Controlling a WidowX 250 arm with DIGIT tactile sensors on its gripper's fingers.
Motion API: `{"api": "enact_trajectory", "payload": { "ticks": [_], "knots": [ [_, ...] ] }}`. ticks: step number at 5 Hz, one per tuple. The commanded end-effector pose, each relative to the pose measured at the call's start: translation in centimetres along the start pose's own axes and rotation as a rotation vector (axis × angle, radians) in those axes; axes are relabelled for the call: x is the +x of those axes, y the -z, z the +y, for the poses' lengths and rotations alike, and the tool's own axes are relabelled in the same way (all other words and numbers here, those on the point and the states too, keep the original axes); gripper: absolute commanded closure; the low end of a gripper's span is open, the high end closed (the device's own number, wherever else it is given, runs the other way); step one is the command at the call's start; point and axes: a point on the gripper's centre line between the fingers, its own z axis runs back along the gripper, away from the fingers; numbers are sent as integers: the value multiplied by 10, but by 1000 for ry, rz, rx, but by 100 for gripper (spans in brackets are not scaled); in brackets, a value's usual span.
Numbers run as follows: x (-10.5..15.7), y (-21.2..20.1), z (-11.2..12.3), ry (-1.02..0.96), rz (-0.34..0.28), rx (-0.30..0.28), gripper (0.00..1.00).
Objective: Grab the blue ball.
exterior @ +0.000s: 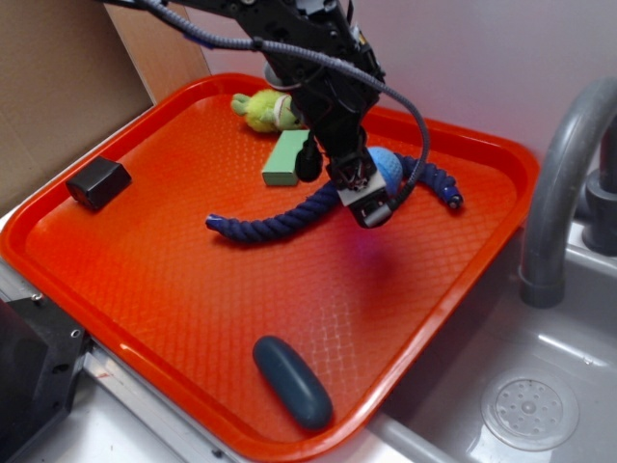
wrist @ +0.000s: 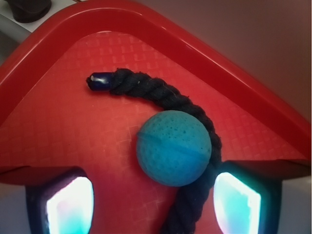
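Observation:
The blue ball (wrist: 174, 147) is light blue, dimpled, with a grooved seam, and lies on the red tray against a dark navy rope (wrist: 161, 92). In the exterior view the blue ball (exterior: 389, 166) peeks out just behind my gripper (exterior: 371, 204), near the tray's far right. My gripper (wrist: 153, 204) is open, its two glowing fingertips (wrist: 70, 207) spread wide. The ball sits just ahead of them, nearer the right one. Nothing is between the fingers but tray and rope.
The rope (exterior: 280, 220) curves across the red tray (exterior: 174, 289). A green block (exterior: 285, 160) and a yellow-green plush toy (exterior: 262, 109) lie at the back. A black box (exterior: 97, 181) sits left, a dark teal capsule (exterior: 292, 381) in front. A sink faucet (exterior: 559, 183) stands right.

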Motion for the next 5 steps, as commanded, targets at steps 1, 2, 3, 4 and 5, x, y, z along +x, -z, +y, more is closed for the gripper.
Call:
{"api": "enact_trajectory", "payload": {
  "ticks": [1,2,3,4,5],
  "knots": [
    [32,22,-6,-45,-53,7,0],
    [34,32,-10,-36,-54,-9,100],
    [26,13,-5,-16,35,-23,100],
    [14,-7,14,-42,109,1,100],
    [-7,-40,38,-118,206,23,100]
  ]
}}
